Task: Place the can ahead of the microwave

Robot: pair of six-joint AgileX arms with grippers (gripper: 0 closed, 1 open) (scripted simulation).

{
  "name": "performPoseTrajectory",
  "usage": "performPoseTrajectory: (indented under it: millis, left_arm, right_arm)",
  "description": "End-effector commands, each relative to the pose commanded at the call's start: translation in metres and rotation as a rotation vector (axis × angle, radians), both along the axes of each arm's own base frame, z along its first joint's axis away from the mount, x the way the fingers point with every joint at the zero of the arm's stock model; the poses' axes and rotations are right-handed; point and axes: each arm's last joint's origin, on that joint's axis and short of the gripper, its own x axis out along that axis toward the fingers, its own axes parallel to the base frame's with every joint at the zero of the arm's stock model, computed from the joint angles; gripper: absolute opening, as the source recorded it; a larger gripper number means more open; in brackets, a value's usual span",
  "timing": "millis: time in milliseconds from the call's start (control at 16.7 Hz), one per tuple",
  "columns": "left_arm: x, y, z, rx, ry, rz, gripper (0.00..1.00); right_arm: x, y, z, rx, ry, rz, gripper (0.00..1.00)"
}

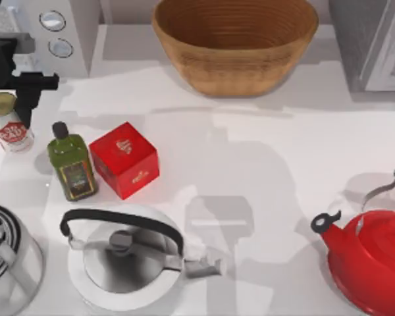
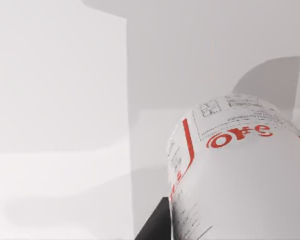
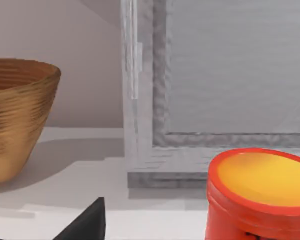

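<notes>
White-labelled can (image 1: 8,122) beside left gripper (image 1: 27,99); wrist view reads its print (image 2: 240,135)

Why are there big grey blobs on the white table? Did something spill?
Nothing spilled. In the top view the blobs are soft shadows lying on the table, darkest beneath the basket; the left gripper is at the can by the table's left edge. In the left wrist view a grey shadow falls behind the can. In the right wrist view the basket's shadow spreads beside it.

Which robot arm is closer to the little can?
Left. The left tool is right at the can, in front of the microwave. The right arm's wrist view faces the grey appliance, across the table.
</notes>
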Motion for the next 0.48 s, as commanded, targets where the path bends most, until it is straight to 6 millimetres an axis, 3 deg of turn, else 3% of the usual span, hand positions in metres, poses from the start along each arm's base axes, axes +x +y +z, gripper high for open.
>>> performPoseTrajectory:
  millis: [60, 480]
  left_arm:
    - [0.0, 0.0, 0.0, 0.0, 0.0, 0.0, 0.0]
    - [0.0, 0.0, 0.0, 0.0, 0.0, 0.0, 0.53]
  right_arm:
    - [0.0, 0.0, 0.0, 0.0, 0.0, 0.0, 1.0]
    - [0.0, 0.0, 0.0, 0.0, 0.0, 0.0, 1.0]
